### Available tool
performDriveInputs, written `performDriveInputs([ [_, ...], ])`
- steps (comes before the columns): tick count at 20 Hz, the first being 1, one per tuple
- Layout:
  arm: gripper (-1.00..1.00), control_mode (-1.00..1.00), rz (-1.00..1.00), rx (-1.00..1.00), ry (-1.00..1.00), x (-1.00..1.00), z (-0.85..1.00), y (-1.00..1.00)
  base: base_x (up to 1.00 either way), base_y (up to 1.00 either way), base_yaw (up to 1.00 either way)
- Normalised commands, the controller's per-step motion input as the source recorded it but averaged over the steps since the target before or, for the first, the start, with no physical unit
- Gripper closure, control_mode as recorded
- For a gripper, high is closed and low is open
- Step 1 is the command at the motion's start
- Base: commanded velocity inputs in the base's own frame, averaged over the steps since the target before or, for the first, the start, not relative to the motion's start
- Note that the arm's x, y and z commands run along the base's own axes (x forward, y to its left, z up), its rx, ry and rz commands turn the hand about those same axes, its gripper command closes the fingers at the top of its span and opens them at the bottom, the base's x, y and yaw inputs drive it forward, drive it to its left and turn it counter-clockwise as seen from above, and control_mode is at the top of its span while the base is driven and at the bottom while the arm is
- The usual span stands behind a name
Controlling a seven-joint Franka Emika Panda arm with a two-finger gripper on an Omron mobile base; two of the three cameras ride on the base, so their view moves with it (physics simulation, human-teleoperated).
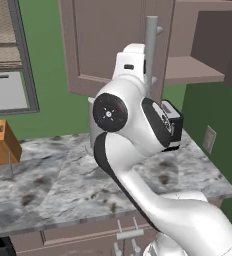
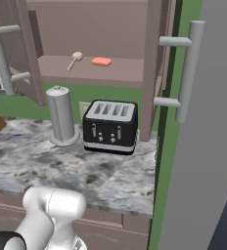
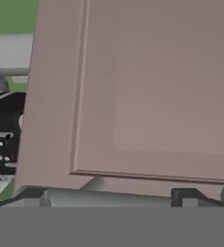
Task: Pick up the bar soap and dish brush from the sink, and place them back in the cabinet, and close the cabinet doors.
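The bar soap [image 2: 101, 61], a small salmon-pink rounded block, lies flat on the inner shelf of the cabinet [image 2: 93, 73]. Just to its left on the same shelf lies the dish brush [image 2: 75, 60], cream-beige, its round head toward the back and its thin handle pointing forward and left; the two are near each other but apart.

The cabinet stands open. In the right base view its left door [image 2: 30, 53] and right door [image 2: 152, 68] both swing outward, each mauve-brown and panelled, with a long grey bar handle [image 2: 186, 73] standing vertical on short posts.

Below the shelf, on the grey marbled counter [image 2: 66, 168], a black four-slot toaster [image 2: 110, 126] sits beside an upright grey paper-towel holder [image 2: 60, 116].

In the hand view the gripper [image 3: 114, 197] is close against the panelled face of a cabinet door [image 3: 147, 91], its two dark tips wide apart with the grey bar handle [image 3: 109, 198] running across between them; whether the tips touch the bar cannot be told.

In the left base view the arm [image 1: 133, 130] rises in front of the left door.
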Motion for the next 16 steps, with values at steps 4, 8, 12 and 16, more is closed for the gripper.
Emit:
performDriveInputs([
  [4,-1.00,-1.00,0.00,0.00,-0.02,0.45,0.00,-0.32,0.00,0.00,0.00],
  [8,-1.00,-1.00,0.00,0.01,-0.04,0.42,0.00,-0.29,0.00,0.00,0.00],
  [12,-1.00,-1.00,0.00,0.01,-0.02,0.38,0.00,-0.30,0.00,0.00,0.00],
  [16,-1.00,-1.00,0.00,0.01,-0.01,0.37,0.00,-0.30,0.00,0.00,0.00],
])
